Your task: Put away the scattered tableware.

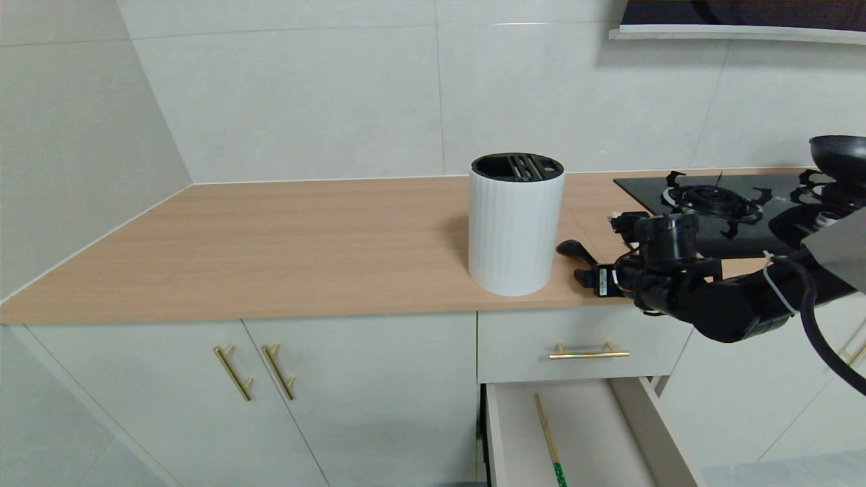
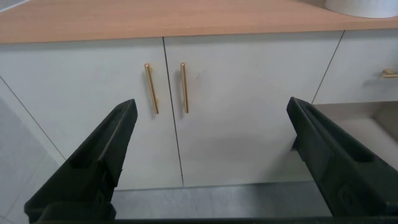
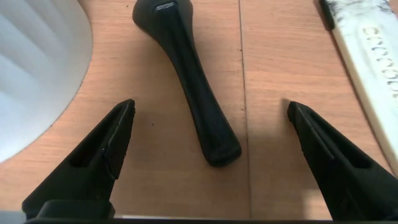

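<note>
Right claw [image 3: 210, 106] wide, poised over black handle [image 3: 186, 68] lying on bench [image 1: 270, 243], just beside white holder [image 1: 515, 226]. To grip well: centre fingers across the handle's slim waist and drop straight, clear of the holder's wall. Left claw [image 2: 211, 112] wide, facing cupboard doors [image 2: 249, 112]. Head view adds an open drawer [image 1: 595, 419] with chopsticks [image 1: 548, 439]; right wrist view gives the handle's taper.
</note>
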### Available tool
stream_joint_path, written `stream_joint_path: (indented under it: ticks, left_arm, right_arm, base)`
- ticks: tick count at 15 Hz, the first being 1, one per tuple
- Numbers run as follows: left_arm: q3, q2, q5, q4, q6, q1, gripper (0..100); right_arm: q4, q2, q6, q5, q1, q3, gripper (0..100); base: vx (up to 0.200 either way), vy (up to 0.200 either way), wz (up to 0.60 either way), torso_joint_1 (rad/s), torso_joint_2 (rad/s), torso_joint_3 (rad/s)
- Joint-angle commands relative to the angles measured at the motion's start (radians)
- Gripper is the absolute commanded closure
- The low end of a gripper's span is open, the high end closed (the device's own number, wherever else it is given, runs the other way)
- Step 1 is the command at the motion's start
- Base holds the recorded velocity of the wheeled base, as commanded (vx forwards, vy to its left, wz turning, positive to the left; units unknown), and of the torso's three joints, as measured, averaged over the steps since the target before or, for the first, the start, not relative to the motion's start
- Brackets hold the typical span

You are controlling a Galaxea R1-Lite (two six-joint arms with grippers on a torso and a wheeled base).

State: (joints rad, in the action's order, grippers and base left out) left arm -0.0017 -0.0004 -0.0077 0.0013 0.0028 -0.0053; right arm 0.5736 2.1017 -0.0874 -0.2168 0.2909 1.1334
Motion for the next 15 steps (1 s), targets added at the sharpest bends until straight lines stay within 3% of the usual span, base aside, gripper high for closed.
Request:
stream_joint_path:
  ticks: [1,4,5,15]
  left_arm:
    - [0.000,0.000,0.000,0.000,0.000,0.001,0]
    - [0.000,0.000,0.000,0.000,0.000,-0.001,0]
    - [0.000,0.000,0.000,0.000,0.000,0.001,0]
    - [0.000,0.000,0.000,0.000,0.000,-0.001,0]
  right_arm:
    - [0.000,0.006,0.000,0.001,0.001,0.002,0]
    - [0.000,0.009,0.012,-0.001,0.001,0.002,0]
    - [0.000,0.012,0.012,-0.001,0.001,0.003,100]
    - [0.035,0.001,0.012,-0.004,0.001,0.002,100]
  base:
    - [0.000,0.000,0.00,0.000,0.00,0.000]
    - [0.000,0.000,0.00,0.000,0.00,0.000]
    - [0.000,0.000,0.00,0.000,0.00,0.000]
    - [0.000,0.000,0.00,0.000,0.00,0.000]
